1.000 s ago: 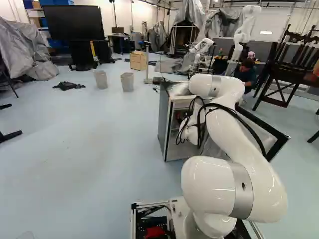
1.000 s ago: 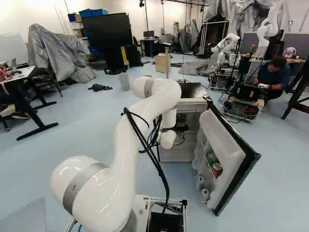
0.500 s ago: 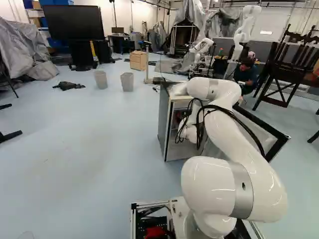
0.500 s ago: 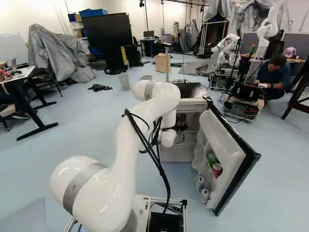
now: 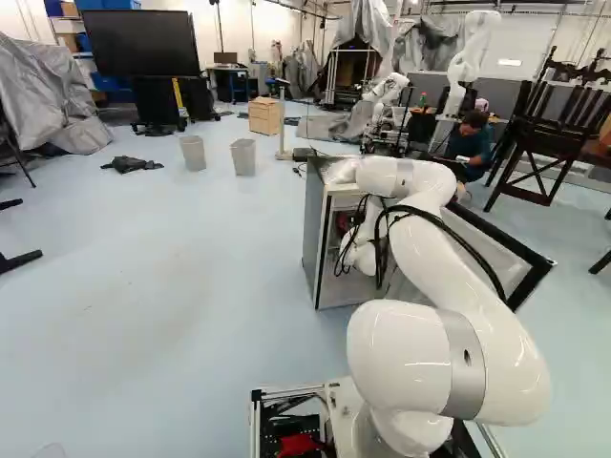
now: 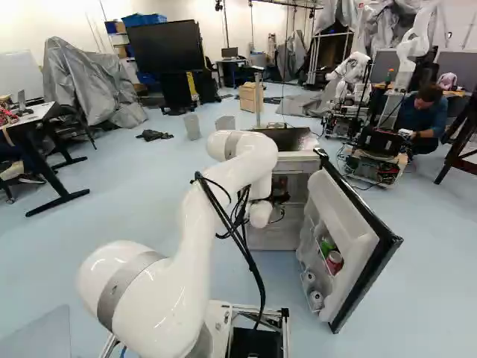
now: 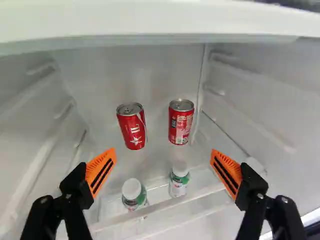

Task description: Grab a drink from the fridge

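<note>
Hand (image 7: pixel 163 172) wide open, nothing held. Two red cans (image 7: pixel 132 126) stand in the fridge (image 6: pixel 282 240), ahead of it; two white-capped bottles (image 7: pixel 134 194) nearer. Door (image 6: pixel 350 246) open, drinks on its racks.

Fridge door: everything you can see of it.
The fridge door is swung wide open, upright, hinged at the right side of the fridge as the right base view shows it. Its inner face is a pale, molded liner that looks like plastic, framed by a dark edge. Racks on that face hold a green item and a red container, with two pale cans lower down. In the right base view, the arm shows apart from it.
</note>
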Tool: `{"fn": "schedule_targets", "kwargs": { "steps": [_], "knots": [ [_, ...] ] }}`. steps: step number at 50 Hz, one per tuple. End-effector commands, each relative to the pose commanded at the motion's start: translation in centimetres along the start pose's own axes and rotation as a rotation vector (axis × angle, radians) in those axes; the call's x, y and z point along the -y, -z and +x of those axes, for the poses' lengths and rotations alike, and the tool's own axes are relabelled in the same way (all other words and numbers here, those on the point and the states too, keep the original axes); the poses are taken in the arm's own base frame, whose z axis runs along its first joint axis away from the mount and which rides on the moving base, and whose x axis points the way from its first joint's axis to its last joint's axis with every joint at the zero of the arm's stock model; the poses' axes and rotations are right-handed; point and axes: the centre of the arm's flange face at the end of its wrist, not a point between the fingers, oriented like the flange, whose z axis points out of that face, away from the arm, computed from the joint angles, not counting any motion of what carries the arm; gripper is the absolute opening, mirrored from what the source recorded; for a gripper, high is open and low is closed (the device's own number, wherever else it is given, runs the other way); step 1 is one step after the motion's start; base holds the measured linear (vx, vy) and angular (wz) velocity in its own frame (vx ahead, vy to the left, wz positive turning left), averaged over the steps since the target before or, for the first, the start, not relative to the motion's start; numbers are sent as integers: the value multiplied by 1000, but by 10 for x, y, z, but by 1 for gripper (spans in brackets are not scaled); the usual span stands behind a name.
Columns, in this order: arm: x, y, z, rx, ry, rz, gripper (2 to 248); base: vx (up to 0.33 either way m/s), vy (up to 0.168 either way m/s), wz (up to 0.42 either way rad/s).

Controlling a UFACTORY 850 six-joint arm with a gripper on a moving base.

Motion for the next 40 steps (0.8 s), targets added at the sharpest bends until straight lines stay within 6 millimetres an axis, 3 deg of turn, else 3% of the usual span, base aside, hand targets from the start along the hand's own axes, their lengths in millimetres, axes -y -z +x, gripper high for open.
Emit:
{"fn": "schedule_targets", "kwargs": {
  "steps": [13, 40],
  "knots": [
    [0, -3, -10, 4, 0, 0, 247, 0, 0, 0],
    [-3, -7, -6, -59, -1, -5, 247, 0, 0, 0]
  ]
}}
